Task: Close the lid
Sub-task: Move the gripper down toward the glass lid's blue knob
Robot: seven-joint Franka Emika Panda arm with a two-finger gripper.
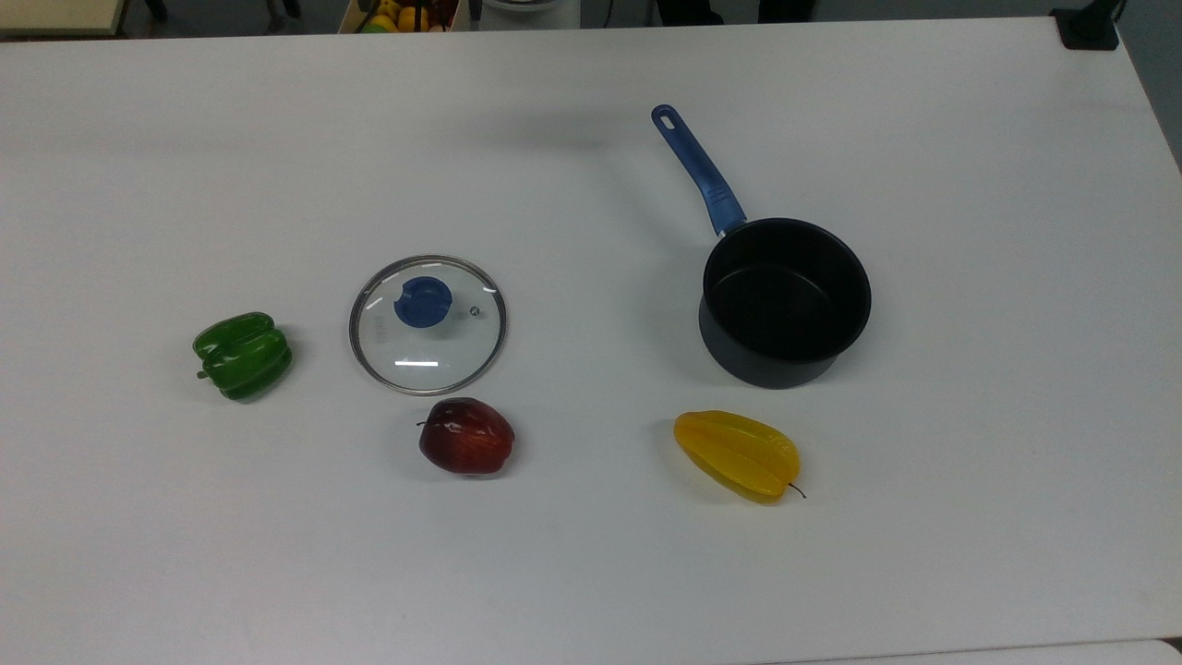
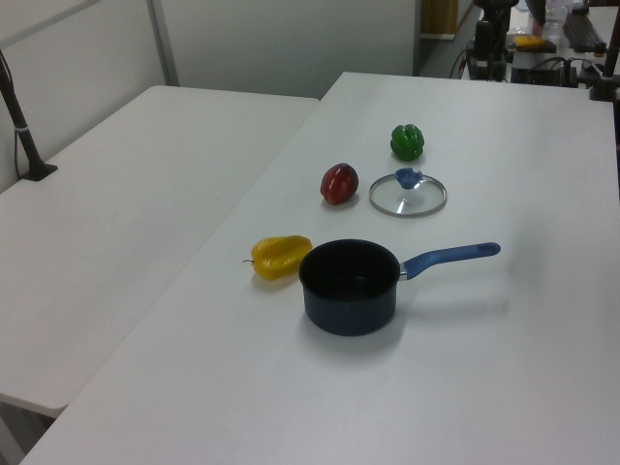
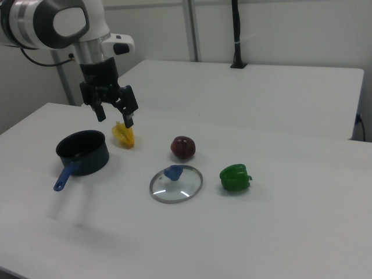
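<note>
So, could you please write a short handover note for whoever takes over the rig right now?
Gripper: open, holding nothing, raised in the air; in the right view it appears above the table between the saucepan and the yellow starfruit.
Lid: flat on the table, blue knob up, apart from the saucepan; the red apple and green pepper lie close by it.
Saucepan: upright, open and empty, blue handle sticking out.
Done: nothing yet; the lid is untouched.
Left: grasp the lid by its knob, carry it over and set it on the saucepan.

White table [image 1: 591,573] with lid [image 1: 428,323], saucepan [image 1: 785,300], three fruits
</note>
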